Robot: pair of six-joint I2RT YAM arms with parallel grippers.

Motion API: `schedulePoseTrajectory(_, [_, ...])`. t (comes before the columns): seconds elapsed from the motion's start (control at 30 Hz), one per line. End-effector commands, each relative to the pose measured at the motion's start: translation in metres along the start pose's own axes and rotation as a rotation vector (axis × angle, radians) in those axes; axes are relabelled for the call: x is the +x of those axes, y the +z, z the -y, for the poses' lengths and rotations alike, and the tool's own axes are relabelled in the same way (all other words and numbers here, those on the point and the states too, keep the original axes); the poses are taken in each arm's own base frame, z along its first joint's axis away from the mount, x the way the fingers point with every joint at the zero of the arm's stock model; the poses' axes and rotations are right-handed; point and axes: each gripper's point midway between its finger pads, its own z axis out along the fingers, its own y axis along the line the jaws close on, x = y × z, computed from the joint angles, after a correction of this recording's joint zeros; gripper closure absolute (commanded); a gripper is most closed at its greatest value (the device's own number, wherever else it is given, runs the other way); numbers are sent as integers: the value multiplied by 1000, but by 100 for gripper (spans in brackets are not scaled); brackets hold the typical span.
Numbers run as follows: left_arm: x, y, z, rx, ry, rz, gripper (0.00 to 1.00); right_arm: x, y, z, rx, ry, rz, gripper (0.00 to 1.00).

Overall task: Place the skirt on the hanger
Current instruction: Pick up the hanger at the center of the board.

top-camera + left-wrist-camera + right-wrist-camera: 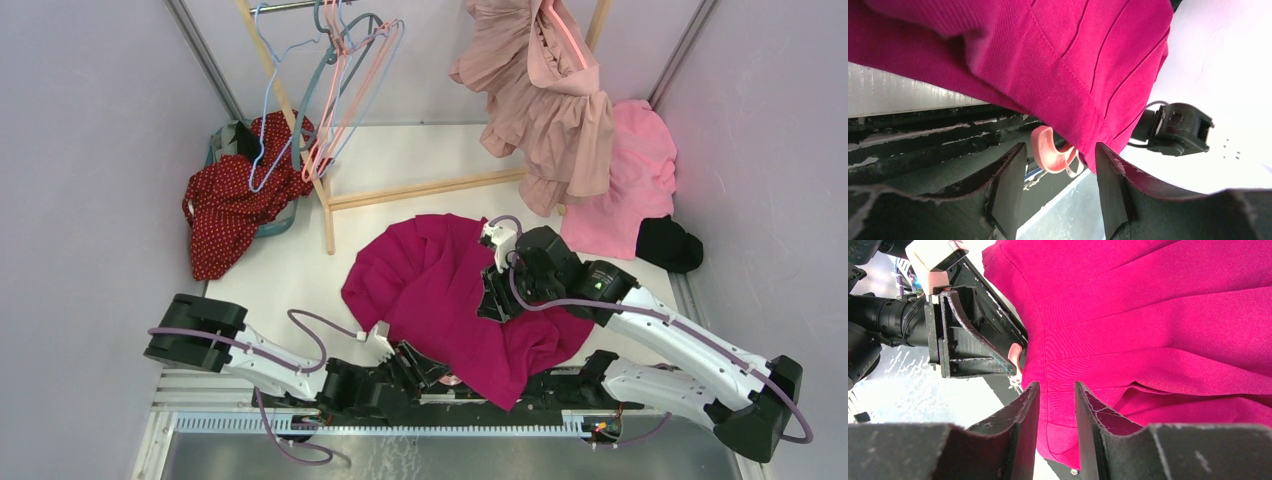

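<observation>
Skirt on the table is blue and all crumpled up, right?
Not quite. The skirt is not blue, it is magenta pink, as the top external view shows. It is not all crumpled up either, but lies spread out on the table with some folds.

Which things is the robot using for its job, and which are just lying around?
For the job: magenta skirt, pink hanger.
Just lying about: red dotted garment, hanging ruffled dress, pink garment, black cloth, spare hangers.
</observation>
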Motion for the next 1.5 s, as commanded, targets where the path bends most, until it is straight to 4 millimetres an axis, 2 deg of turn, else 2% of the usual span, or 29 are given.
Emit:
schedulePoseTrajectory(0.0, [-13, 2, 12, 51, -92, 83, 42, -8, -2, -4, -19, -10, 40, 64])
schedulePoseTrajectory(0.27, [-8, 9, 10, 49, -112, 88, 59, -6, -2, -2, -14, -13, 35, 64])
schedulePoseTrajectory(0.6, [6, 17, 17, 38, -100, 75, 58, -4, -6, -2, -12, -18, 34, 64])
schedulePoseTrajectory(0.67, [5, 18, 19, 39, -101, 89, 64, -2, -7, -2, -10, -20, 32, 64])
schedulePoseTrajectory(0.73, [2, 17, 23, 46, -96, 105, 75, -1, -9, -1, -9, -21, 34, 65])
schedulePoseTrajectory(0.8, [-2, 14, 31, 49, -75, 125, 82, -1, -11, 0, -2, -23, 34, 65])
schedulePoseTrajectory(0.93, [-13, 4, 51, 48, -12, 151, 89, -1, -16, 3, 24, -29, 35, 65])
schedulePoseTrajectory(1.17, [-42, -13, 98, 64, 82, 146, 88, -14, -30, 2, 58, -65, 56, 65])
schedulePoseTrajectory(1.47, [-90, -9, 149, 87, 201, 146, 85, -30, -49, -7, 49, -132, 82, 65])
